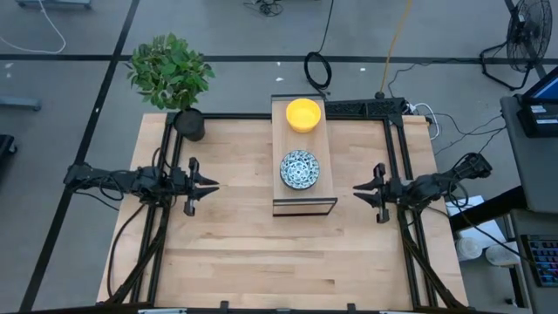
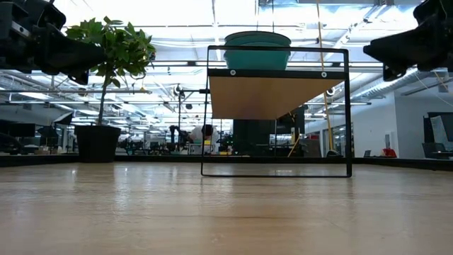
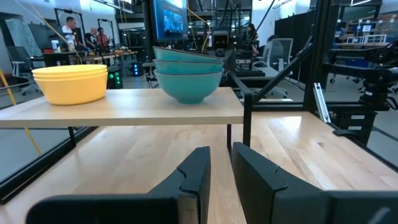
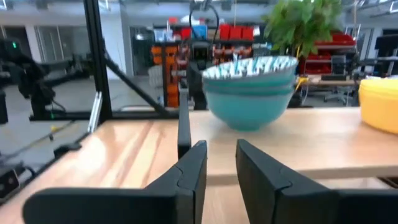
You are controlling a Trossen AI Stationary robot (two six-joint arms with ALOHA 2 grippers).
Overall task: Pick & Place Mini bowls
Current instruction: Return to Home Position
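A stack of yellow mini bowls (image 1: 303, 114) sits by its base on the far end of a raised wooden shelf (image 1: 304, 201). A stack of blue floral mini bowls (image 1: 299, 169) sits nearer the shelf's middle. In the left wrist view the yellow stack (image 3: 69, 84) and the blue stack (image 3: 188, 74) stand side by side. The right wrist view shows the blue stack (image 4: 250, 90) and part of the yellow stack (image 4: 379, 102). My left gripper (image 1: 214, 184) hovers left of the shelf and my right gripper (image 1: 356, 187) right of it. Both are slightly open and empty.
The shelf stands on a black metal frame (image 2: 276, 170) with open space beneath it. A dark plant pot (image 1: 189, 124) with a leafy plant stands at the table's far left corner. Black rails run along both table sides. Bare wood lies near the front edge (image 1: 288, 270).
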